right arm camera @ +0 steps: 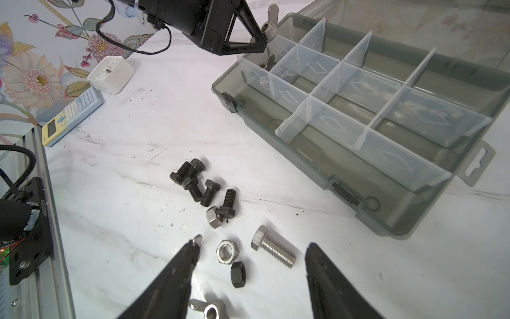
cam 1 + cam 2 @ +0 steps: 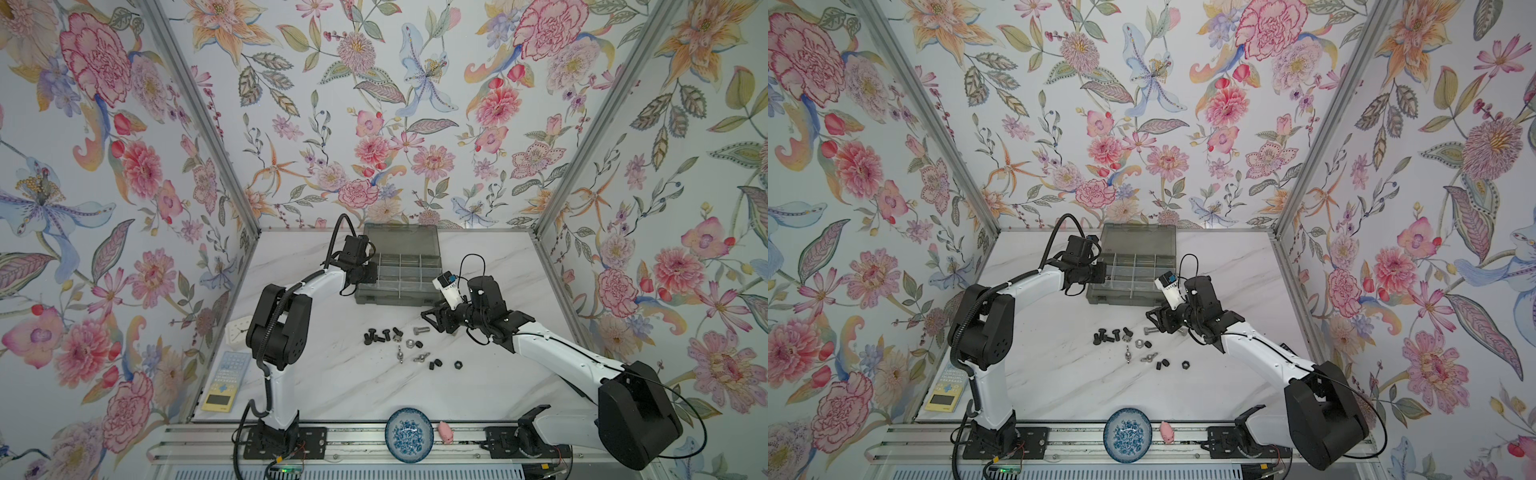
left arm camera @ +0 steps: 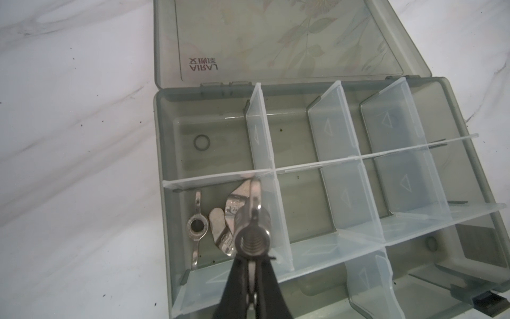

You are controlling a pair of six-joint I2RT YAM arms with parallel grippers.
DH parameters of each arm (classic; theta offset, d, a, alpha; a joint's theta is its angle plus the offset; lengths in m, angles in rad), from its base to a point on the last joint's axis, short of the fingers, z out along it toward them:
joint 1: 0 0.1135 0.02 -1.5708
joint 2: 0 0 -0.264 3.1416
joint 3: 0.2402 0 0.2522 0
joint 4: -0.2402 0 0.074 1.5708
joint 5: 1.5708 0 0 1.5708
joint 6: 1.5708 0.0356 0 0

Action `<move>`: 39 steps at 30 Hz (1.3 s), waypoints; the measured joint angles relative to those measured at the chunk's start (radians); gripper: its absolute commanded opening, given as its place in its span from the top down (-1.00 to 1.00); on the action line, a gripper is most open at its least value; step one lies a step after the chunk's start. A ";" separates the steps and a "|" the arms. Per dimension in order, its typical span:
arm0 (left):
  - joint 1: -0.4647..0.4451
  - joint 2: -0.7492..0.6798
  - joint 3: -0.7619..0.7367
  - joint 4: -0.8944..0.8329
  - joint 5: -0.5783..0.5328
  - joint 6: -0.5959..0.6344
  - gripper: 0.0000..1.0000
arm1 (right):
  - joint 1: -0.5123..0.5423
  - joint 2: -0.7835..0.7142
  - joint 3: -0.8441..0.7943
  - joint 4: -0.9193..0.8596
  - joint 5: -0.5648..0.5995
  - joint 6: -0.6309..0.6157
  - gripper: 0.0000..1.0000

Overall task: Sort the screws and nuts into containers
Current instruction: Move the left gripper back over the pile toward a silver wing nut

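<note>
Left wrist view first: the left tool point(image 3: 251, 258) is pinched tight on a silver wing nut point(image 3: 252, 234), holding it just above a compartment point(image 3: 211, 196) of the smoky grey organizer box point(image 3: 165, 132). Two more wing nuts point(image 3: 196, 227) lie on that compartment's floor (the second is partly hidden behind the held one).

In both top views the box stands open, lid laid back, by the middle of the table's point(image 2: 332, 382) far edge. The left tool is at the box's left end.

Over in the right wrist view, the right tool point(image 1: 252, 247) hangs with its jaws well apart and nothing in them, above the loose parts at the middle of the table. A silver screw point(image 1: 273, 248), a silver hex nut point(image 1: 227, 252) and a black hex nut point(image 1: 238, 274) lie below the gap. A cluster of black screws point(image 1: 193, 179) lies just beyond, toward the box, none touching it.

A blue-and-white bowl point(image 2: 409, 434) sits at the near edge, well apart from the parts.
</note>
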 measured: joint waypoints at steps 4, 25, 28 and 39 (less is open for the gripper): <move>0.000 0.000 -0.004 -0.005 0.000 0.000 0.82 | 0.000 0.000 0.000 0.000 0.000 0.003 -0.31; -0.045 -0.210 -0.098 -0.035 -0.020 0.010 -0.15 | 0.001 -0.001 0.000 -0.001 0.000 0.003 -0.33; -0.111 -0.287 -0.162 -0.039 -0.029 -0.001 -0.21 | 0.000 -0.003 0.000 -0.001 0.001 0.003 -0.33; -0.353 -0.375 -0.413 -0.087 -0.029 -0.107 -0.28 | -0.047 -0.041 -0.016 -0.005 0.008 0.003 -0.34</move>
